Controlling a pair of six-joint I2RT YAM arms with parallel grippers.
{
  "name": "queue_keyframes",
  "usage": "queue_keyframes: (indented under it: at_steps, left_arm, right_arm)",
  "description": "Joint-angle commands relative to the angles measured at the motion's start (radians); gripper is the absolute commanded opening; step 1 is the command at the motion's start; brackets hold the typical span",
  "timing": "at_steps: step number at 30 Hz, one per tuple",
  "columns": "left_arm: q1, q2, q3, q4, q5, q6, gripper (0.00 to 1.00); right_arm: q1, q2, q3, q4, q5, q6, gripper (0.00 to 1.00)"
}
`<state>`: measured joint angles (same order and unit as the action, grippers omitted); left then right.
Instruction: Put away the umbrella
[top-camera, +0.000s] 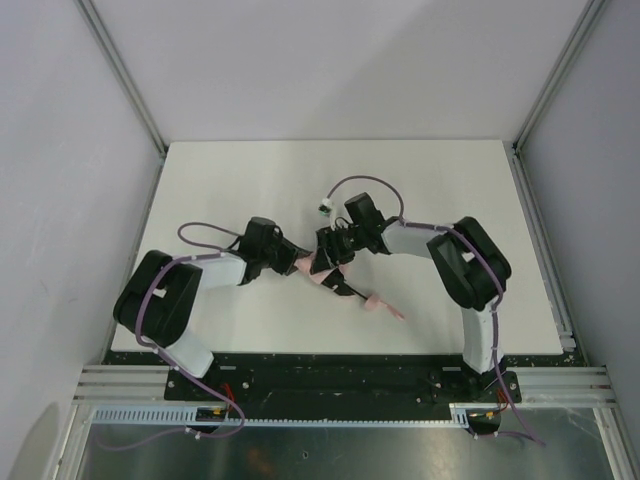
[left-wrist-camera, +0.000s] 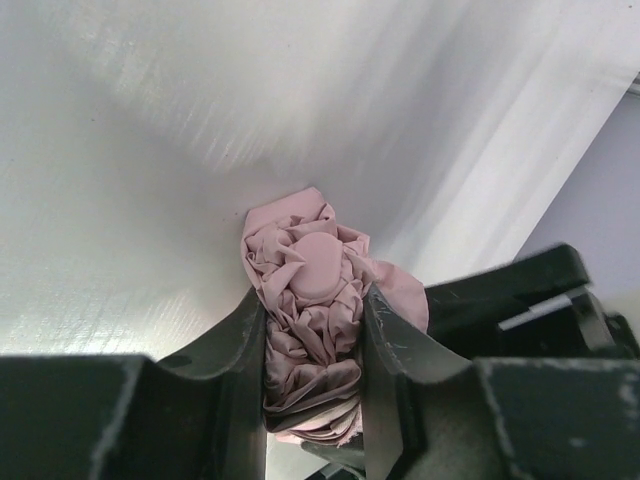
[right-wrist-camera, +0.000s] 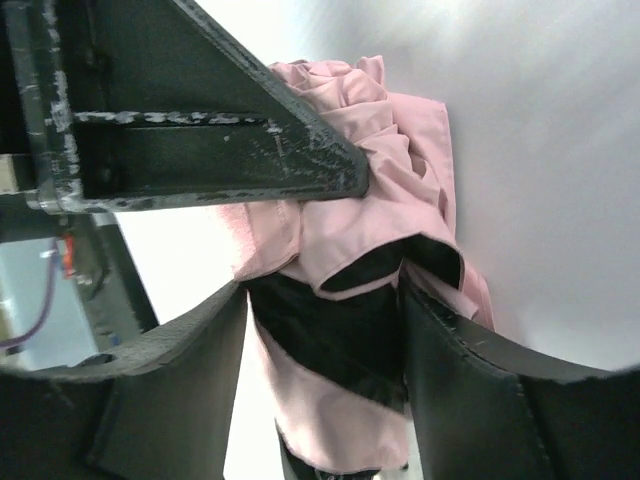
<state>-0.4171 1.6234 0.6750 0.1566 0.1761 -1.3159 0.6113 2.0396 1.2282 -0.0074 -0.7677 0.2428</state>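
Left fingers (left-wrist-camera: 243, 385) pinching umbrella (left-wrist-camera: 315, 290), right fingers (right-wrist-camera: 470, 395) opening around it

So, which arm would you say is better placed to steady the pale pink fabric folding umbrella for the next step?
Left, probably. The left gripper has the bunched pink umbrella squeezed tight between its jaws. The right gripper straddles looser fabric, and I cannot tell whether it grips.

This looks like a robot lab; a flat white table (top-camera: 250, 180) sits inside plain grey walls (top-camera: 50, 150) with silver metal rails (top-camera: 120, 70); two black-and-white robot arms (top-camera: 165, 295) with purple wires (top-camera: 366, 179) are fixed at its edge.
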Motion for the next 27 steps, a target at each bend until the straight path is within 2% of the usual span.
queue_keyframes:
  at_steps: [1, 7, 12, 15, 17, 20, 26, 27]
  left_arm:
    - [-0.010, -0.018, -0.031, -0.089, -0.084, 0.065, 0.00]
    - [-0.010, -0.042, -0.030, -0.125, -0.086, 0.038, 0.00]
    - [-0.009, -0.041, 0.008, -0.240, -0.090, 0.030, 0.00]
    - [-0.008, -0.034, 0.028, -0.282, -0.085, 0.025, 0.00]
    - [-0.009, -0.031, 0.036, -0.305, -0.083, 0.023, 0.00]
    - [-0.007, -0.033, 0.044, -0.332, -0.084, 0.024, 0.00]
    - [0.016, -0.027, 0.050, -0.343, -0.055, 0.039, 0.01]
    - [0.022, -0.023, 0.052, -0.343, -0.046, 0.041, 0.09]
  right_arm:
    - [0.067, -0.158, -0.004, -0.138, 0.366, -0.139, 0.67]
    - [0.227, -0.202, -0.007, -0.165, 0.697, -0.264, 0.78]
    - [0.348, -0.143, -0.008, -0.159, 0.988, -0.326, 0.80]
    - [0.393, -0.095, -0.011, -0.133, 1.136, -0.355, 0.77]
    - [0.410, -0.069, -0.012, -0.118, 1.193, -0.372, 0.70]
    - [0.413, -0.055, -0.027, -0.097, 1.184, -0.375, 0.48]
    - [0.353, -0.044, -0.068, -0.069, 0.957, -0.331, 0.05]
    - [0.341, -0.045, -0.080, -0.056, 0.917, -0.326, 0.03]
